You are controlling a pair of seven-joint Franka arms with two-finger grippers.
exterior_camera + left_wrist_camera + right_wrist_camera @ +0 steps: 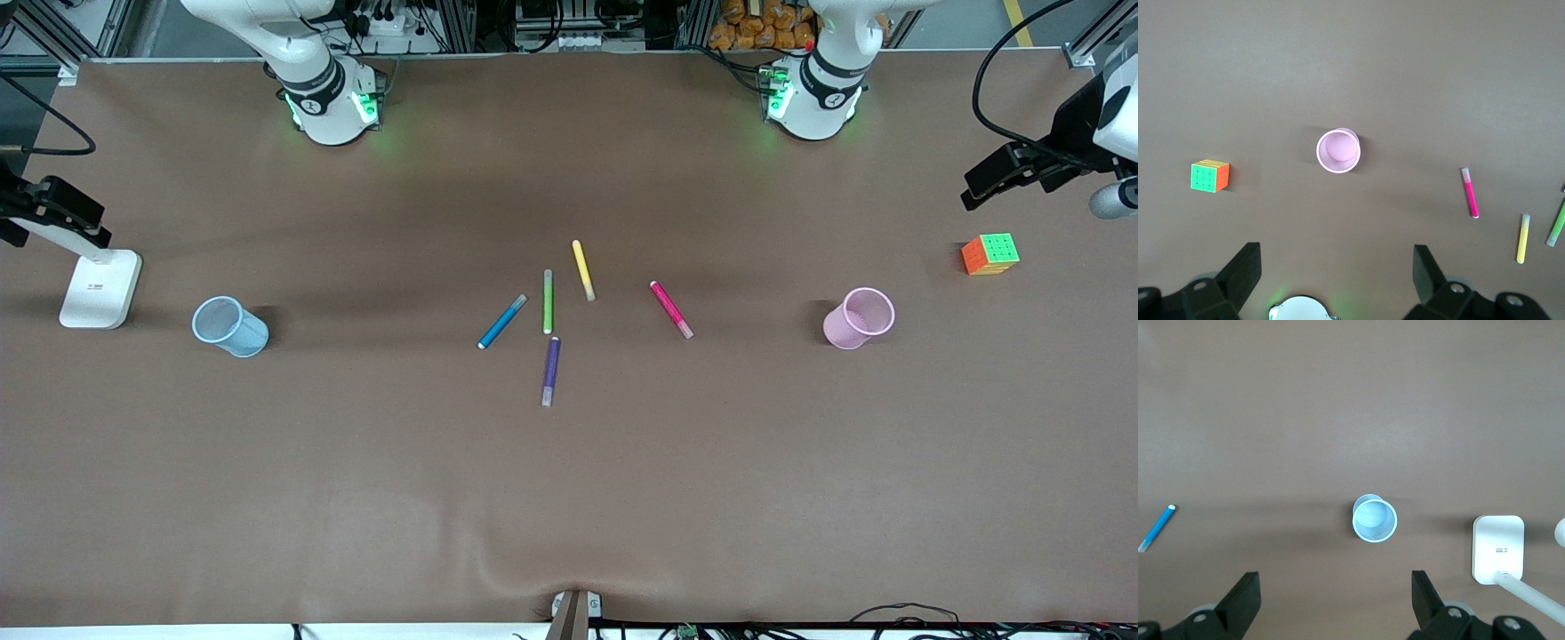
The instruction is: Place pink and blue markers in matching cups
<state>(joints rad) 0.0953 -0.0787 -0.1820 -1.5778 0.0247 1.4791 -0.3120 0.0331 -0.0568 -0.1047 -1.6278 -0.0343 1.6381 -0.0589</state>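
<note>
Front view: blue marker (502,321) and pink marker (671,309) flat at mid-table, apart; blue cup (229,326) upright toward the right arm's end, pink cup (859,317) upright toward the left arm's end. Left wrist view: left gripper (1335,257) released, empty, high over the table by the pink cup. Right wrist view: right gripper (1333,580) likewise released and empty, high by the blue cup.

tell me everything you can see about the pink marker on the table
The slim magenta-pink felt marker lies flat on the brown table cover, angled, with a pale translucent cap at the end nearer the front camera. It looks like smooth plastic. Nothing touches it: it lies apart from the yellow marker beside it and from the pale pink translucent cup standing toward the left arm's end of the table. The left wrist view shows it too. It is not yet in any cup.
</note>
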